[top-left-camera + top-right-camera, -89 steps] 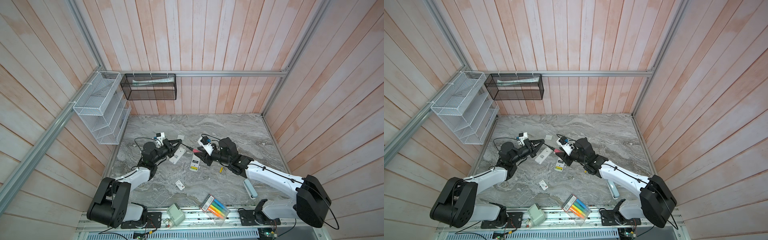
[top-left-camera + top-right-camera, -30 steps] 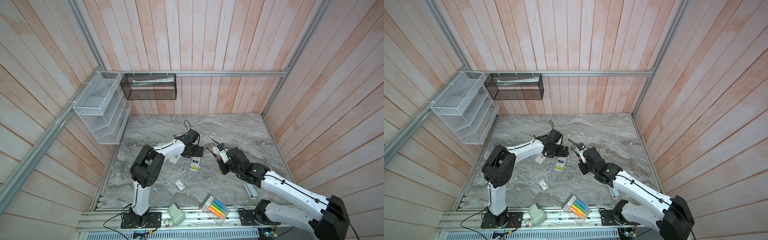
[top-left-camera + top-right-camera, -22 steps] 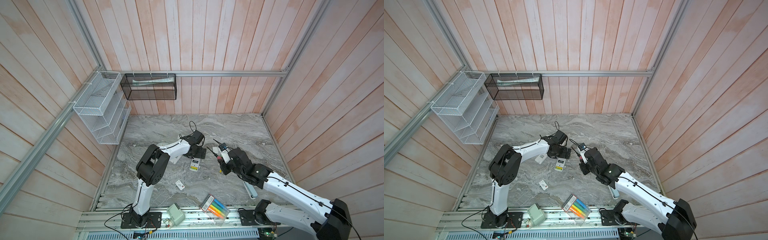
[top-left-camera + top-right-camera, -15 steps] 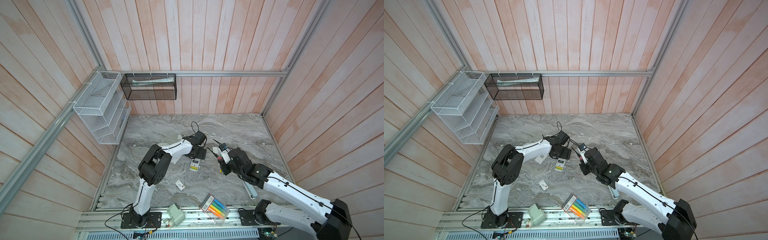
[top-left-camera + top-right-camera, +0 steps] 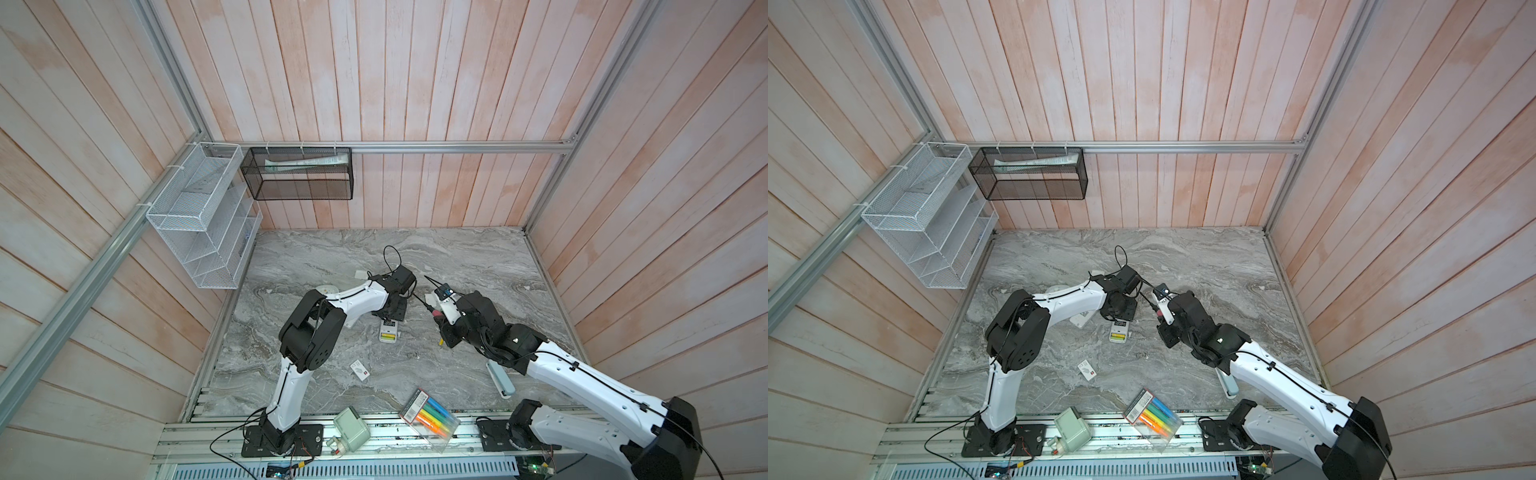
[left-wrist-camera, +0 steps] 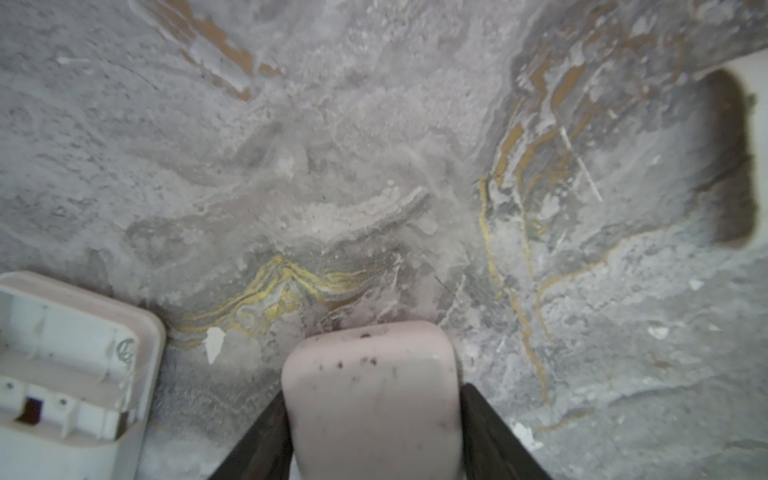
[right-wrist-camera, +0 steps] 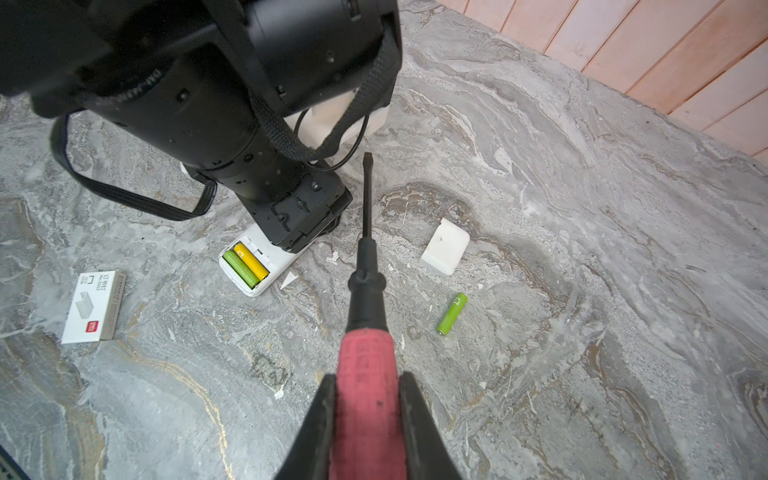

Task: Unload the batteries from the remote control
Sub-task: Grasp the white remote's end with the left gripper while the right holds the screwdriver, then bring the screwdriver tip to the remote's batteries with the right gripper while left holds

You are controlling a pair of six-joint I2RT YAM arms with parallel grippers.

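Batteries [image 7: 246,266]: two in remote [image 7: 279,262], one loose; left pincer [image 6: 374,395] tight on remote, right pincer [image 7: 369,378] on screwdriver [image 7: 365,307].

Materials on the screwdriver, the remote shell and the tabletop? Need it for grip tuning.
Screwdriver: red handle looks matte, rubbery plastic with faint moulded lettering; black collar, dull dark metal shaft. Remote shell: white moulded plastic, smooth, slight sheen. Tabletop: grey marble pattern, matte; brown worn patches in the left wrist view suggest a printed layer rather than stone.
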